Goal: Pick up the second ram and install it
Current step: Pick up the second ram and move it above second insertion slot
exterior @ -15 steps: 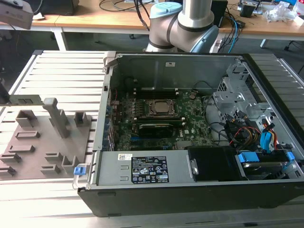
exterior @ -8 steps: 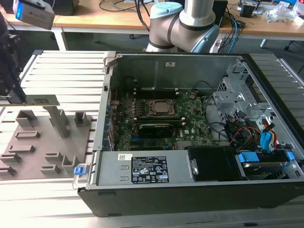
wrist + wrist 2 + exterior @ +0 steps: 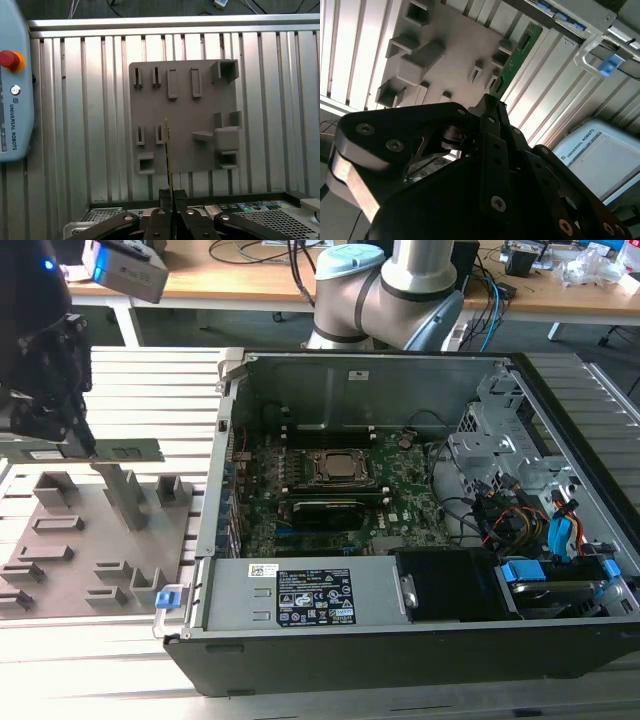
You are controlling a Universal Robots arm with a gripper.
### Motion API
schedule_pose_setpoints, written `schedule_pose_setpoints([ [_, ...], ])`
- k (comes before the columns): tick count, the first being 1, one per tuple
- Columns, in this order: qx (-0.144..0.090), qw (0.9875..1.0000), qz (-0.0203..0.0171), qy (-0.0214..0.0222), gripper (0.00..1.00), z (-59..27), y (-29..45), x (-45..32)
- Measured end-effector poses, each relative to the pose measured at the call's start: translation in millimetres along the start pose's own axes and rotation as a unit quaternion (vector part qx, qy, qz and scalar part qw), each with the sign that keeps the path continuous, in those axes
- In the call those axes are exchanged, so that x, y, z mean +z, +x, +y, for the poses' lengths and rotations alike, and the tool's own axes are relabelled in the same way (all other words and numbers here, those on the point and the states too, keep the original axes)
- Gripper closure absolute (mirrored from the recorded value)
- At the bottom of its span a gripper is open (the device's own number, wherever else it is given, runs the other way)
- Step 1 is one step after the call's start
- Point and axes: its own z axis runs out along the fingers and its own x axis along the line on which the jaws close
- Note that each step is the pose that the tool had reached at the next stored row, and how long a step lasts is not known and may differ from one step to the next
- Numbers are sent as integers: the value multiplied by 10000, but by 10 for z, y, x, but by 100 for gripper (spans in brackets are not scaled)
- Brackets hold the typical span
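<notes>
— Where is the gripper [image 3: 88, 447], and what are its fingers doing?

— It hangs over the grey holder plate [image 3: 90, 540], clamped on the middle of the second ram [image 3: 128, 452]. In the second wrist view the dark fingers [image 3: 494, 130] pinch the middle of the green stick.

— How does the stick lie?

— It is level and on edge, with its long side running along the plate. It is well to the side of a tall holder block [image 3: 122, 495] that stands on the plate, and only crosses in front of it in the exterior view. The lower edge does not touch that block.

— And in the first wrist view?

— There the stick is seen edge-on, as a thin line running from the fingers out across the plate among the slotted blocks [image 3: 172, 82].

— What lies around the plate?

— The plate rests on a slatted aluminium table [image 3: 150, 390]. Just beside the plate, on the exterior view's right, stands an open computer case [image 3: 350, 650] with its motherboard [image 3: 400, 490] exposed. Well apart from the plate, in the first wrist view, a teach pendant [image 3: 12, 115] with a red stop button [image 3: 7, 59] lies at the table's edge.
</notes>
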Motion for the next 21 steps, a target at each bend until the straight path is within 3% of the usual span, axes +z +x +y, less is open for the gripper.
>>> schedule_pose_setpoints([
  [1, -1, 10000, 0, 0, 86, -92, -9, -4],
  [4, 0, 10000, 0, 0, 86, -195, -22, -8],
  [9, 0, 10000, 0, -1, 86, -495, -54, -20],
  [12, 0, 10000, 0, -2, 86, -597, -64, -24],
  [14, 0, 10000, 1, -3, 86, -749, -86, -30],
  [21, 0, 10000, 1, -5, 86, -1001, -125, -39],
])
